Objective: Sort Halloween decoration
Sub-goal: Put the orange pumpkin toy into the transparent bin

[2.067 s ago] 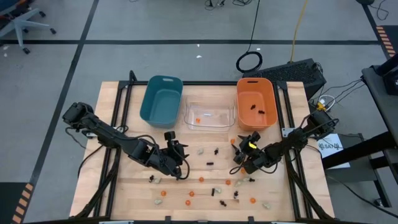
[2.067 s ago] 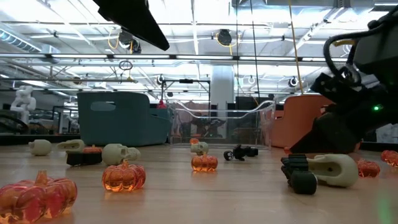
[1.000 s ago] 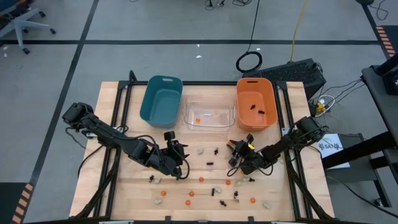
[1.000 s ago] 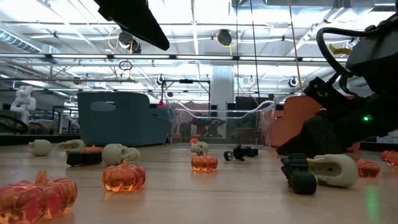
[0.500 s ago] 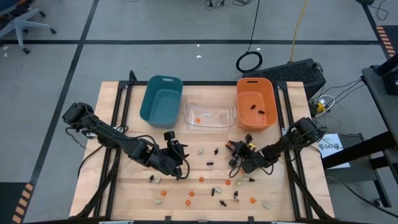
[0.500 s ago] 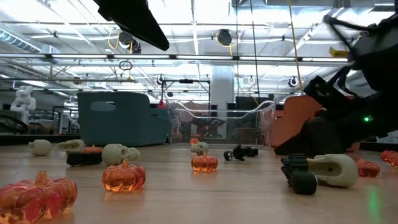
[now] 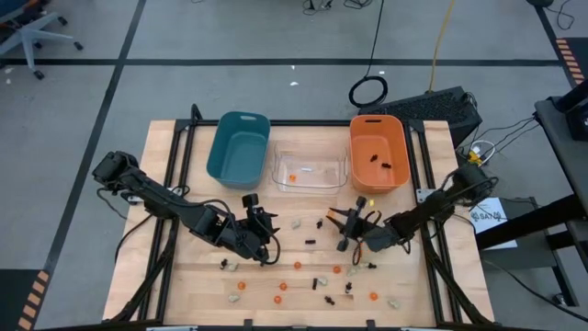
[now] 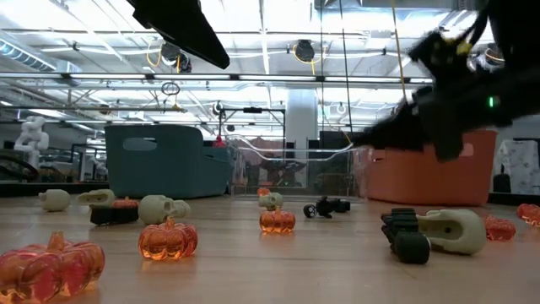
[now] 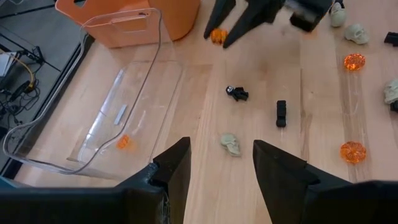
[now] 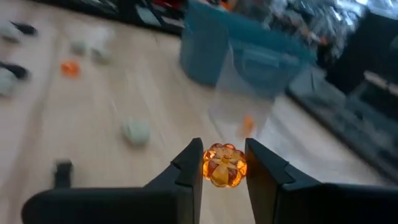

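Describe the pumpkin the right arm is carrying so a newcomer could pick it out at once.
Start at the clear bin in the middle of the row at the table's far edge. Just in front of its right corner, the right gripper hangs above the wood with its jaws shut on a small translucent orange pumpkin. Unlike the other pumpkins, it is lifted off the table, not lying on it.

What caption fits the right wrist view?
Right gripper fingers clamp a small translucent orange pumpkin above the wooden table, facing the teal plastic bin.

Orange pumpkins (image 8: 168, 239), black figures (image 8: 327, 206) and pale skulls (image 8: 164, 208) lie scattered across the table.
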You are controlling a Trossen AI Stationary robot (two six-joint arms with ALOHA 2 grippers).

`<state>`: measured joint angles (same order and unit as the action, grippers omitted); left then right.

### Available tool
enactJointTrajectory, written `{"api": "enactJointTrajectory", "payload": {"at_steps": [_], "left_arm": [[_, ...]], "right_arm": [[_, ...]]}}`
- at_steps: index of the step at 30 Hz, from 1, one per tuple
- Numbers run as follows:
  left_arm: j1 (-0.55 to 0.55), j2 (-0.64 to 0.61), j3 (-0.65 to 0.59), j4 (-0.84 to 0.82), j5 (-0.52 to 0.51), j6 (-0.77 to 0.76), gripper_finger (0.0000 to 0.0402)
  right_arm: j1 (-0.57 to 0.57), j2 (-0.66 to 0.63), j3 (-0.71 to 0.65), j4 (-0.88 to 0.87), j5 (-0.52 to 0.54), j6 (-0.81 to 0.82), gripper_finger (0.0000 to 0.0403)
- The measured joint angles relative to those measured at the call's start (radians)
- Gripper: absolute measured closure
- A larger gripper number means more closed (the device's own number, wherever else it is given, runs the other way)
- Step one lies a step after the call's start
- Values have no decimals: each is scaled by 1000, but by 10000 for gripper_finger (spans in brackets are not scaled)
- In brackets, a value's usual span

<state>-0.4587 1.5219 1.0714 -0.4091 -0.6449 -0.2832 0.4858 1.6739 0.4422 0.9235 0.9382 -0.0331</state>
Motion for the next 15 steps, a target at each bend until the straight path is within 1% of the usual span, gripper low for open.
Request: {"api": "enactJointTrajectory", "payload": {"at_steps": [6, 10, 15], "left_arm": [[0, 0, 0, 1, 0, 0, 230], [0, 0, 0, 3, 0, -1, 230], [0, 0, 0, 4, 0, 0, 230]], "right_arm": [[0, -151, 12, -1, -101, -279, 336], [1, -233, 17, -2, -106, -415, 335], [1, -315, 17, -48, -106, -537, 337]]}}
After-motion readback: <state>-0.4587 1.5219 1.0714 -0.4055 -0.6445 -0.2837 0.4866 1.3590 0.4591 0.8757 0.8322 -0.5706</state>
